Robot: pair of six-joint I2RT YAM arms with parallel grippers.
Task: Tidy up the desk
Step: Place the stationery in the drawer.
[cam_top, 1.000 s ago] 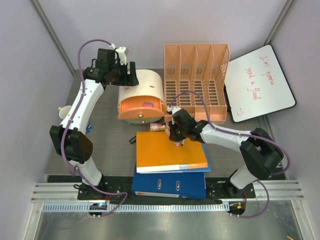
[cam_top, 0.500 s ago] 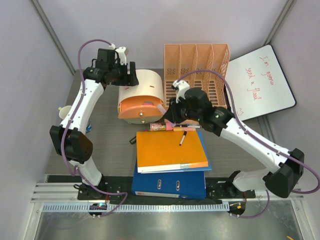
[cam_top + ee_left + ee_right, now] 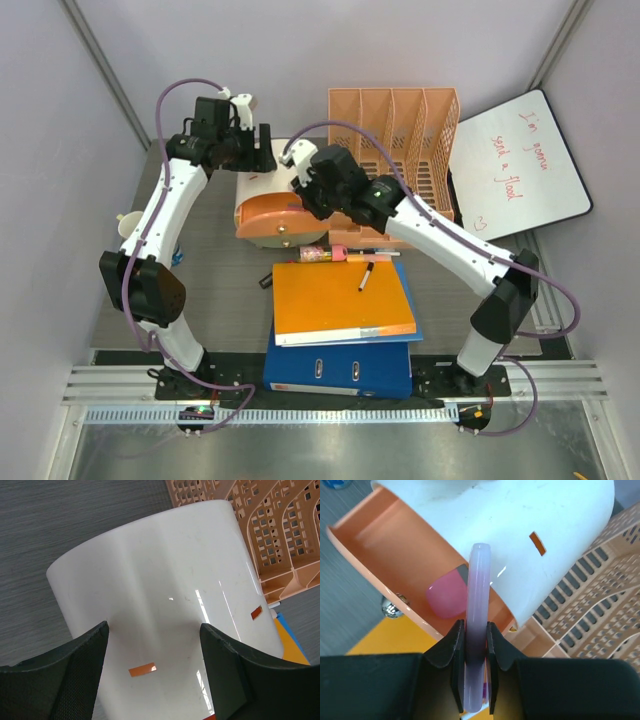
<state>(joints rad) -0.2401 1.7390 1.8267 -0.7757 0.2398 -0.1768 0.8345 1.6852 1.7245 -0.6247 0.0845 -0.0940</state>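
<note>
On the dark grey desk stands a white drawer box with its orange drawer pulled open. A pink eraser lies inside the drawer. My right gripper hovers over that open drawer, shut on a flat lilac piece held edge-on between the jaws. My left gripper is at the back of the box. In the left wrist view it is open, its fingers spread over the white top, holding nothing.
An orange binder lies on a blue binder at the front, with a black marker on it. Pens and a pink item lie by the drawer. A peach file rack and a whiteboard stand behind on the right.
The right arm rose from the orange binder and swung up and left to above the open drawer, carrying the lilac piece. The black marker now shows on the binder. The left arm stayed put.
</note>
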